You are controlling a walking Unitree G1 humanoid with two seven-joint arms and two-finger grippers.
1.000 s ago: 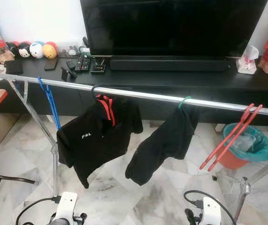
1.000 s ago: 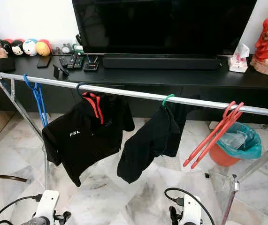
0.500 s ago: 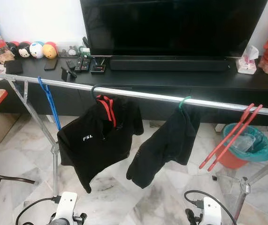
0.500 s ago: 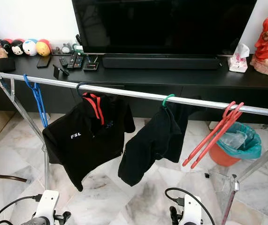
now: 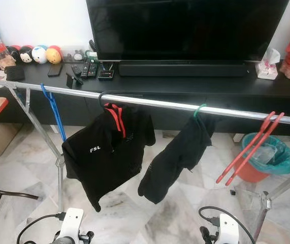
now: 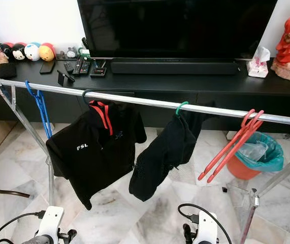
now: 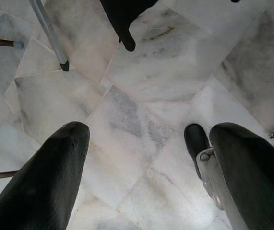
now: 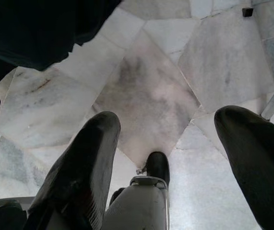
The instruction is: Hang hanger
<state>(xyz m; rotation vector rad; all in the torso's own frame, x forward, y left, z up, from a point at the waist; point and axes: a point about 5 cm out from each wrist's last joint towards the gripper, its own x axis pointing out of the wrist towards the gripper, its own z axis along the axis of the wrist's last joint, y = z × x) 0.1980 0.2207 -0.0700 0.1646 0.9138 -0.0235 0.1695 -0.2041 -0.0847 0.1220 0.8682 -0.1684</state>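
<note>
Left gripper (image 7: 141, 158) and right gripper (image 8: 168, 143) hang low over the marble floor (image 7: 141, 91), fingers spread apart, holding nothing. Both arms rest down at the near edge. Ahead, the silver rail (image 5: 155, 103) carries a green hanger (image 5: 199, 109) with a limp black garment (image 5: 178, 152); red hangers (image 5: 249, 150) dangle far right. Likely light, stiff plastic, best taken near the hook.
</note>
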